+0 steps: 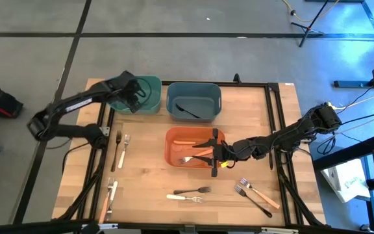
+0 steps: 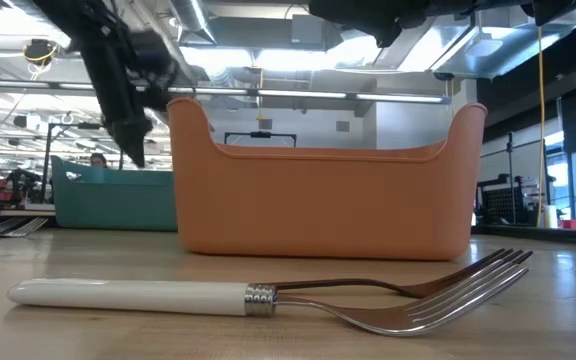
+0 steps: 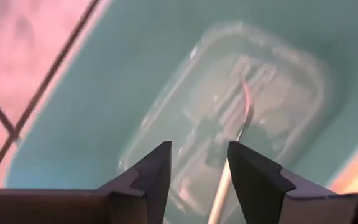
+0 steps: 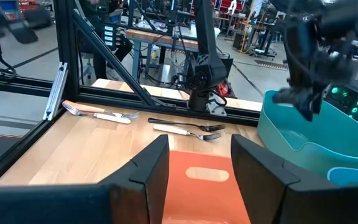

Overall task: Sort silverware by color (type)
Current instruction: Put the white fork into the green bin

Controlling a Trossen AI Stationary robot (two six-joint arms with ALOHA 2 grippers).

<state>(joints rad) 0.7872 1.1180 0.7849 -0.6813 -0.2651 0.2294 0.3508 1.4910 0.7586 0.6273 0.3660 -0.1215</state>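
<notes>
High view: left pincer (image 1: 134,97) hangs open over the teal bin (image 1: 149,86), far-left; a fork (image 3: 229,162) lies inside. Right pincer (image 1: 214,153) gapes empty over the orange bin (image 1: 174,156). Forks look light, stiff, slippery; best gripped mid-handle.

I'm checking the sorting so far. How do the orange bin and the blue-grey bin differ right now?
The orange bin holds several utensils; the blue-grey bin shows only one black utensil. The right gripper sits over the orange bin's edge; nothing hovers above the blue-grey bin. Both are rectangular and upright on the table.
</notes>
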